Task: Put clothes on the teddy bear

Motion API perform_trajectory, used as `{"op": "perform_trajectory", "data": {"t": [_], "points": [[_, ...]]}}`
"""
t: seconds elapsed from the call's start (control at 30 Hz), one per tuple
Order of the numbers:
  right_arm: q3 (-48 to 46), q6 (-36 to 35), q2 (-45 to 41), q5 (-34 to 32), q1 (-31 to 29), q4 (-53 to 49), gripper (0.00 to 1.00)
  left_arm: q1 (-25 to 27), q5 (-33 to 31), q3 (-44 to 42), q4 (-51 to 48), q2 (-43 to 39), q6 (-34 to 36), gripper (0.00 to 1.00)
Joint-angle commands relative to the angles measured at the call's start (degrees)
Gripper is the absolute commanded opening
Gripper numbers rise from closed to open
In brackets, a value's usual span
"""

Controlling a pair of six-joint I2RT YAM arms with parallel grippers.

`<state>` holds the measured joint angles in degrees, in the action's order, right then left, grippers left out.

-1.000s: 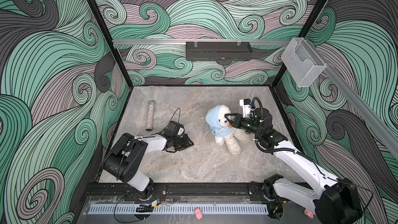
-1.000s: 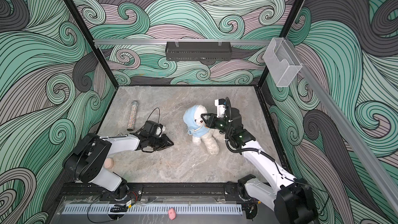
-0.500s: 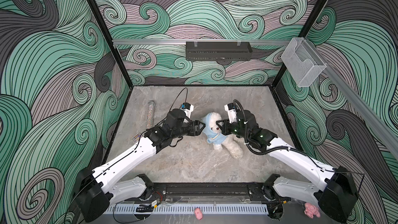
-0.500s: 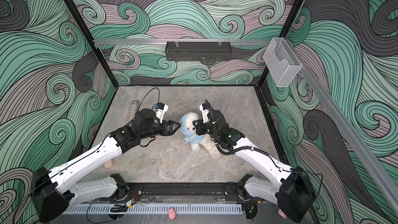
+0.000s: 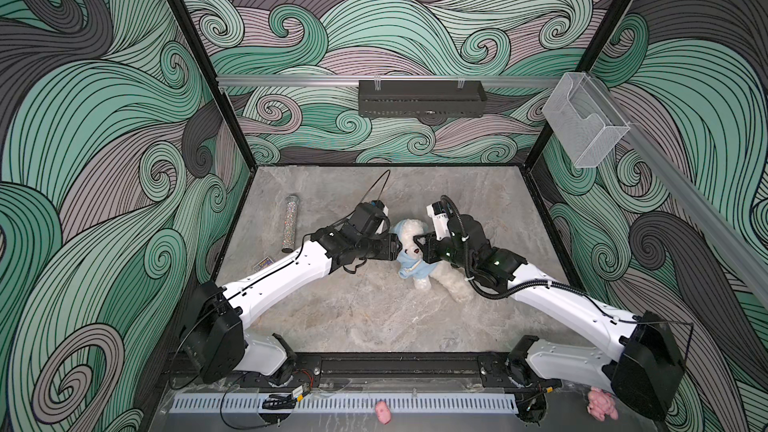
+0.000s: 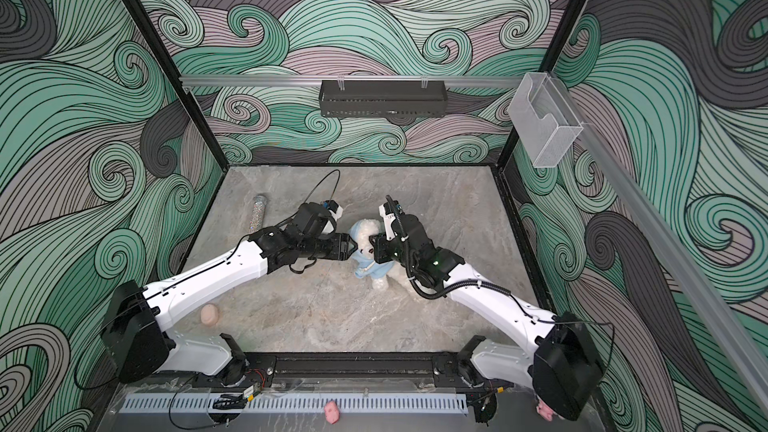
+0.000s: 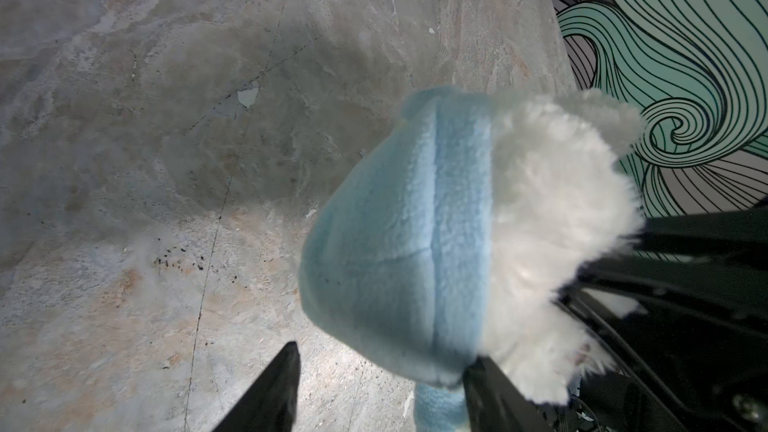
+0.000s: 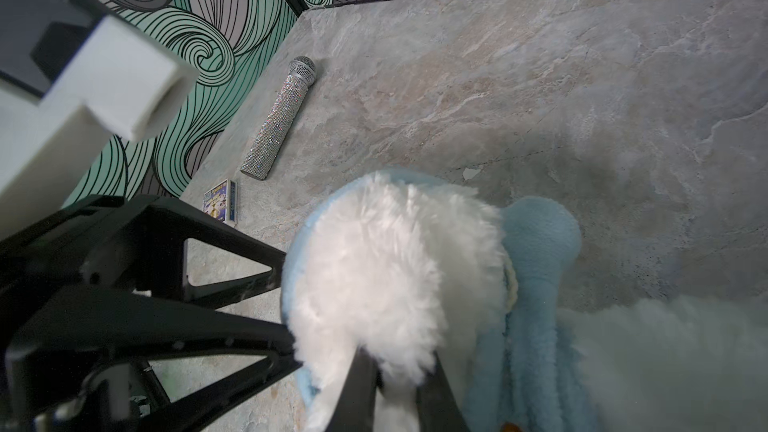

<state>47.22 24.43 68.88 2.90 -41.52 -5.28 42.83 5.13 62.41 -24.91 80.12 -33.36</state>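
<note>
At centre, right hand (image 8: pixel 395 376) pinches the blue-hooded white teddy bear (image 5: pixel 411 234); left hand (image 7: pixel 384 361) spread.

The grey stone-patterned table (image 5: pixel 374 317) carries a glittery microphone (image 5: pixel 290 224) and a small box (image 5: pixel 264 263) near its left edge. The teddy bear (image 5: pixel 411 241) is mid-table, and a peach lump (image 6: pixel 209 314) lies front left.

Fluffy plush teddy bear (image 5: pixel 410 235) in matt blue fleece hood (image 7: pixel 395 243).

Teddy bear (image 8: pixel 390 268) fur hides the tips of the right hand (image 8: pixel 397 367).
</note>
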Motion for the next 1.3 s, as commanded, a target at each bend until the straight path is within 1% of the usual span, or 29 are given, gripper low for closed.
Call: {"op": "perform_trajectory", "data": {"t": [0.0, 0.1, 0.13, 0.23, 0.33, 0.53, 0.7, 0.77, 0.87, 1.0, 1.17, 1.27], "points": [[2.0, 0.44, 0.44, -0.46, -0.99, 3.53, 0.0, 0.24, -0.29, 2.45, -0.74, 0.92, 1.01, 0.62], [1.39, 0.77, 0.38, 0.42, -1.09, 4.64, 0.0, 0.15, -1.61, 2.65, -0.21, 3.51, 0.54, 0.62], [1.19, 0.8, 0.15, 0.38, -1.11, 4.89, 0.0, 0.09, -2.88, 2.93, -0.96, 4.06, -0.04, 0.59], [0.62, -0.19, -1.55, -0.92, -0.86, 4.28, 0.0, -0.44, -5.94, 3.59, -4.86, 5.02, -1.77, 0.46], [-0.35, -0.13, -3.6, 0.26, 0.43, 5.24, 0.0, -1.78, -5.36, 1.85, -4.63, 5.06, -2.81, 0.34], [-2.21, 3.3, -5.13, 7.96, 4.83, 9.64, 0.0, -5.74, -0.78, -2.65, -0.87, 4.79, -4.84, 0.16], [-2.82, 4.35, -5.22, 15.65, 7.14, 13.97, 0.0, -8.43, 2.69, -5.04, 1.83, 4.57, -4.96, 0.05], [-3.16, 5.91, -4.96, 18.98, 8.58, 15.87, 0.0, -9.25, 3.55, -5.61, 2.49, 4.65, -4.96, 0.0], [-4.37, 8.94, -5.11, 22.18, 10.54, 19.74, 0.0, -10.5, 4.63, -6.66, 3.68, 5.39, -4.99, 0.0], [-4.07, 11.04, -5.3, 24.71, 11.89, 21.67, 0.0, -11.81, 7.12, -8.94, 6.93, 6.31, -6.3, 0.0], [-3.73, 14.1, -5.18, 27.75, 13.54, 24.76, 0.0, -12.6, 7.69, -10.28, 8.69, 8.35, -7.22, 0.0], [-3.12, 16.05, -5.09, 29.53, 14.66, 26.36, 0.0, -13.27, 9.19, -11.54, 10.89, 10.08, -8.23, 0.0]]}}
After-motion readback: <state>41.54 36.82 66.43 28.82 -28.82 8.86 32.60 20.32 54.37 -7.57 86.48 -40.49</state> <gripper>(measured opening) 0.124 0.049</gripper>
